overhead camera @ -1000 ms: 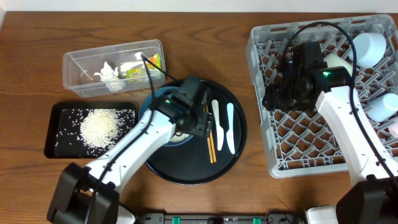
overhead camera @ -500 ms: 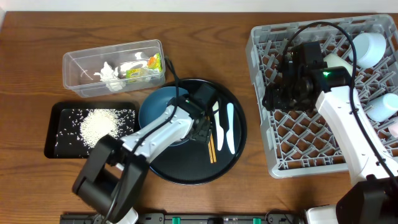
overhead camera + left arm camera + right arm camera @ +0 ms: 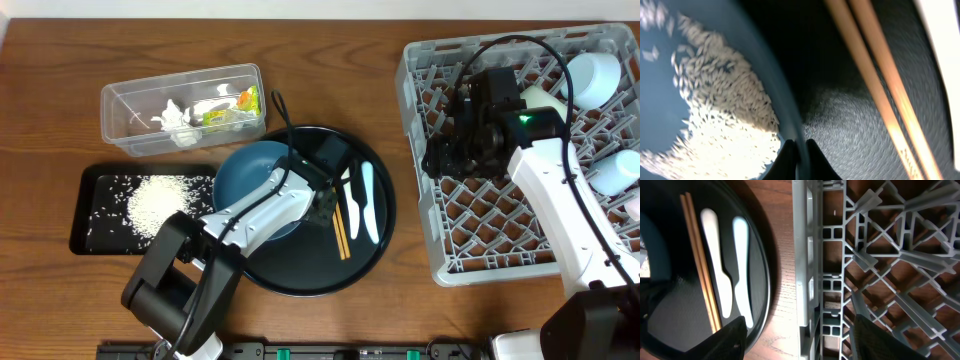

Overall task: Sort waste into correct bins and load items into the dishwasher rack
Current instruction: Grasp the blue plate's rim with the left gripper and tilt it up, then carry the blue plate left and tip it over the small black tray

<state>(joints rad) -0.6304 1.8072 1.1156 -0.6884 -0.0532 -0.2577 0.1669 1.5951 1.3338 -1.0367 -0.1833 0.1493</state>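
The left jaws pinched shut on the rim of the dark blue plate [image 3: 245,175], heaped with rice [image 3: 725,115], on the round black tray [image 3: 300,275]; the right jaws hung open and empty over the dishwasher rack [image 3: 490,235]. So thin a grip might let the plate tip, spilling rice.

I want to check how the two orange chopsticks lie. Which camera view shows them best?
The right wrist view: both chopsticks show sharply, nearly full length, side by side on the round black tray. Overhead shows them small. The left wrist view shows only a blurred stretch.
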